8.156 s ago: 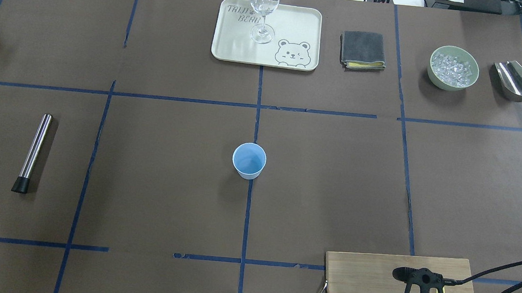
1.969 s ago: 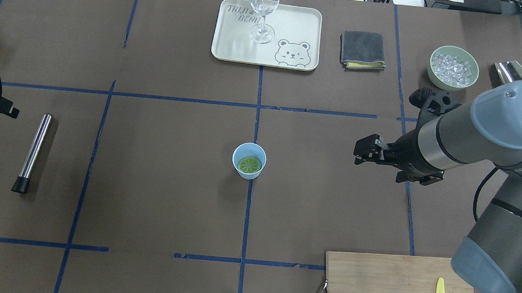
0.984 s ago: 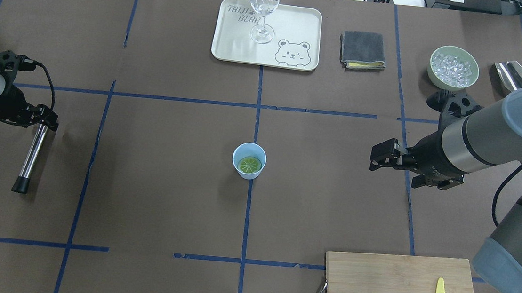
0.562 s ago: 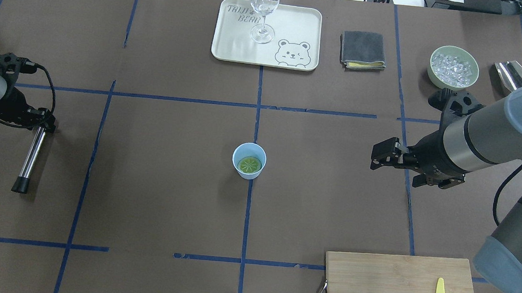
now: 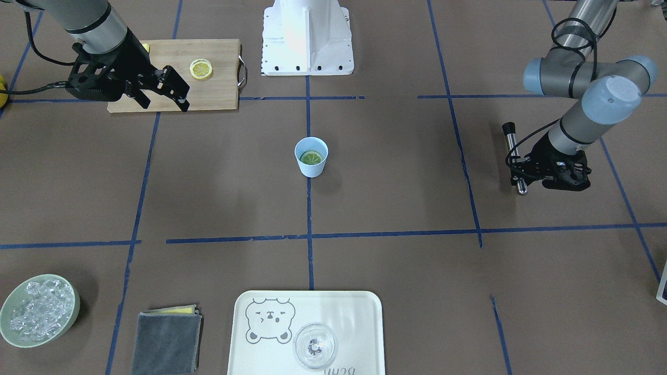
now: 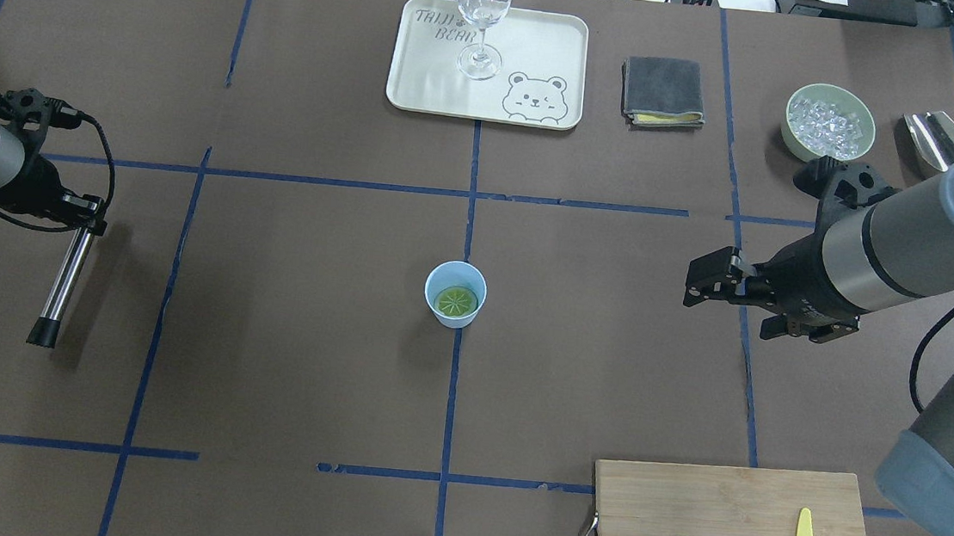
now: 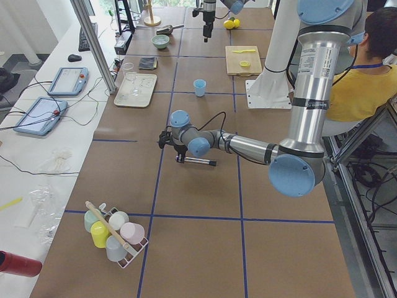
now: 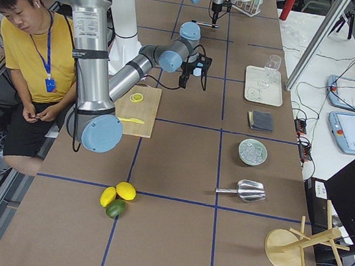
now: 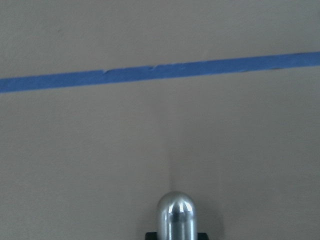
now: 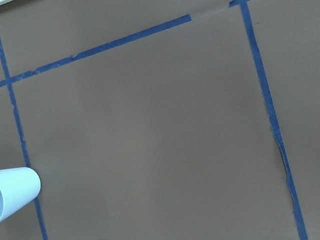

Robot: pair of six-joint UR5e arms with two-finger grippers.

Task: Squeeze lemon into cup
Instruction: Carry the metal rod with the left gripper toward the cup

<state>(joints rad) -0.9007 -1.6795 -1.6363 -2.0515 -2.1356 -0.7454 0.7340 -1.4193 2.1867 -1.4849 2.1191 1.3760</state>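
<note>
Nearest, the right gripper (image 6: 705, 279) hangs spread and empty, well apart from the cup (image 6: 454, 318), with the lemon (image 6: 456, 301) lying face-up inside it! Farther off, the left gripper (image 6: 87, 215) seems clamped on the muddler (image 6: 61, 283): bring it upright and centred, and press gently so nothing tips. The overhead view shows the lemon, while the right wrist view catches only cup wall.

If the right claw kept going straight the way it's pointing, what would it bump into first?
Likely the cup; nothing stands between. The right claw seems tilted down, though, so it might touch bare table first.
</note>
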